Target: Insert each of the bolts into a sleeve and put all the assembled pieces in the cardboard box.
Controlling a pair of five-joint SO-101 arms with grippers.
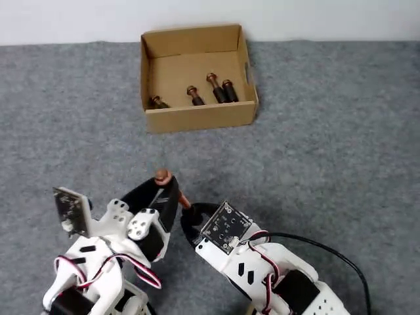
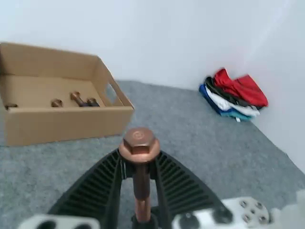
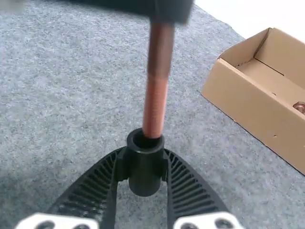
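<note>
My left pincer (image 2: 139,160) is clamped on the copper bolt (image 2: 138,141). It grips the shank just under the hexagonal head, which stands clear above the fingertips. My right pincer (image 3: 144,160) is closed around the black sleeve (image 3: 145,183), whose open mouth is turned toward the bolt. In the right wrist view the bolt's threaded end sits inside that mouth; how deep it goes I cannot tell. From the high view, the two pincers meet at the near side of the bench (image 1: 328,144), with the bolt slanting between them, head on the left arm's side and tip at the sleeve. Both parts are held off the grey covering.

The cardboard box (image 1: 197,118) stands well apart from them, at the far side of the bench close to the white wall (image 1: 328,20), open side up. Four assembled pieces (image 1: 194,96) lie inside, in a loose row near the box's front wall. Their copper heads point away from the arms, and the two on the right lie side by side. In the left wrist view a pile of clothes (image 2: 231,95) in red, white and blue lies on the grey surface against the wall, off to the side of the box.
</note>
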